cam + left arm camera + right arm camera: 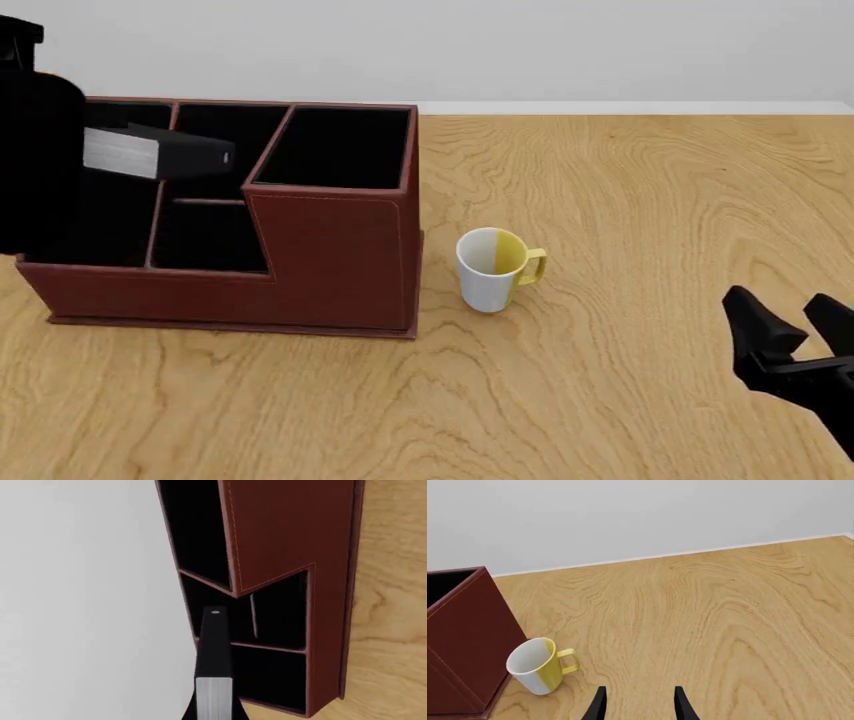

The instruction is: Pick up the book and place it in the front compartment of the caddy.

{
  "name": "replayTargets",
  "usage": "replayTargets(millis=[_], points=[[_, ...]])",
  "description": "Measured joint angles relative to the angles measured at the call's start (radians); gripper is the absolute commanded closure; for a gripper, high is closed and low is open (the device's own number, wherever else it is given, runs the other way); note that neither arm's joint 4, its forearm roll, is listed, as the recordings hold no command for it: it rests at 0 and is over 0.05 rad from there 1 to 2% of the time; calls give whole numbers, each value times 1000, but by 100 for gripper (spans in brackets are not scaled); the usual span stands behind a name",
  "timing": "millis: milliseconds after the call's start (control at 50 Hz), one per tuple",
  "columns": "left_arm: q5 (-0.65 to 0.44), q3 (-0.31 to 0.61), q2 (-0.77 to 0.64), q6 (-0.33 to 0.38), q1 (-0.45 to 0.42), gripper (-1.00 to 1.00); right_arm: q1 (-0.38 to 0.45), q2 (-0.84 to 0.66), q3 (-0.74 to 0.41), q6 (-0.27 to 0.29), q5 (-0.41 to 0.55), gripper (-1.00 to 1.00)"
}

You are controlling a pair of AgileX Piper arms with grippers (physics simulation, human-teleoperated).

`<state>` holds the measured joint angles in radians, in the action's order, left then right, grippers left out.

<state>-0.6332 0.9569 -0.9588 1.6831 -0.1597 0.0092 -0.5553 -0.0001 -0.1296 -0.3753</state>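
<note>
Over the caddy (pixel 287 540), seen through my left wrist view, my left pincer (pixel 213 712) pinches the book (pixel 213 665) edge-on, its black cover running away from me and the white page edges nearest the lens; the fingers themselves show only as dark slivers at either side of the book. Beyond the book lie several black-lined compartments and the stepped wall, so I judge I must line the book's long edge with a partition before lowering, or a corner will catch a divider. From the front view, the book (pixel 154 151) hangs level above the caddy's (pixel 334 260) left half, over the rear cells as far as I can tell, with my left arm a dark mass at the frame's edge. The low front compartment sits nearer me, behind the stepped wall, so I should draw the book toward myself, tip it upright, then descend slowly and let go only once it rests. My right pincer (pixel 790 325) idles spread, well apart from the mug (pixel 491 270). Through the right wrist view, its fingers (pixel 682 705) stand open above bare table (pixel 727 630), the mug (pixel 537 666) just beside the caddy's corner (pixel 464 630).
</note>
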Motion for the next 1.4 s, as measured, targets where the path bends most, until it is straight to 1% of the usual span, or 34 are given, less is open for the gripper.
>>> replayTargets(millis=[200,340,580,760,1080,1400], points=[[58,50,-84,-6,16,100,-2,3,0,1,2,-100],[74,92,-140,-30,26,100,-4,1,0,1,0,-100],[37,170,-212,-91,19,100,-6,-5,0,1,-3,-100],[24,199,-252,-106,5,100,-8,-40,0,3,-31,-100],[36,213,-326,-117,0,100,-12,-98,0,7,-79,-100],[62,214,-380,-129,13,100,-15,-118,0,9,-93,-100]])
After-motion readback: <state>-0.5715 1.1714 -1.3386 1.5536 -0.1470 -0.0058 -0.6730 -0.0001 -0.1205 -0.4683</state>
